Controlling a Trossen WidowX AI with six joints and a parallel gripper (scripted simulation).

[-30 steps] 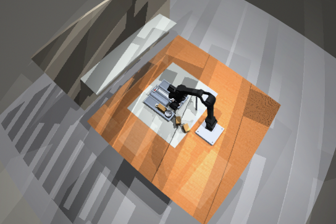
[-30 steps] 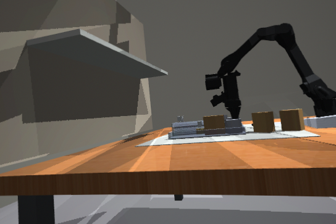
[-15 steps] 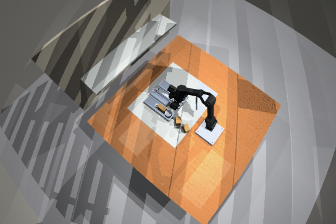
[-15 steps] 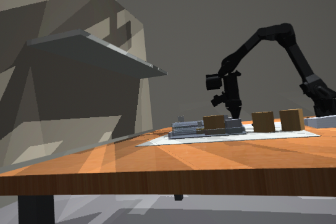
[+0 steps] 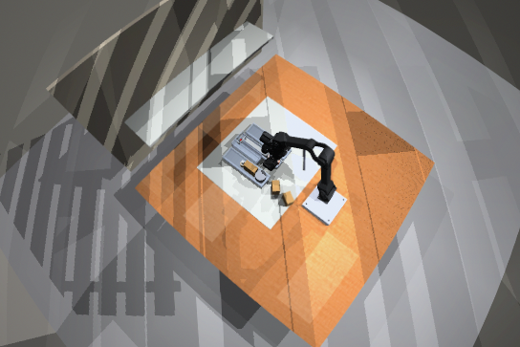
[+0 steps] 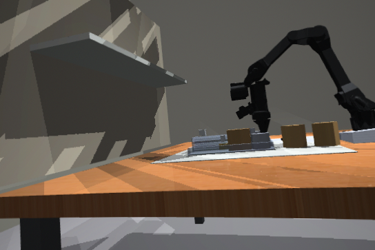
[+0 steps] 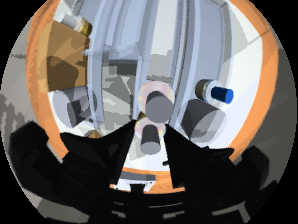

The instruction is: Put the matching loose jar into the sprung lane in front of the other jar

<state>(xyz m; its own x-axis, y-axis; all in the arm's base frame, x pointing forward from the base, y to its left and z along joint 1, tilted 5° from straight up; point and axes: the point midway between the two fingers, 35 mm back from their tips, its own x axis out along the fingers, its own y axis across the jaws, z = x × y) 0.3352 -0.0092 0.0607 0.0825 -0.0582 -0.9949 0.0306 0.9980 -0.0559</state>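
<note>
The grey-blue rack holds the sprung lane, which runs up the middle of the wrist view. A pinkish clear jar with a grey lid stands in that lane. My gripper points down and is shut on a matching grey-lidded jar, just in front of the lane jar. Whether the two jars touch, and whether the held jar's base is on the lane floor, cannot be told. The front stop is hidden by the jar and fingers. The pusher plate is not clearly visible.
A blue-capped jar is right of the lane. Large grey-lidded jars stand at left and right. A brown block stands at the rack's side; two more blocks stand near the arm's base.
</note>
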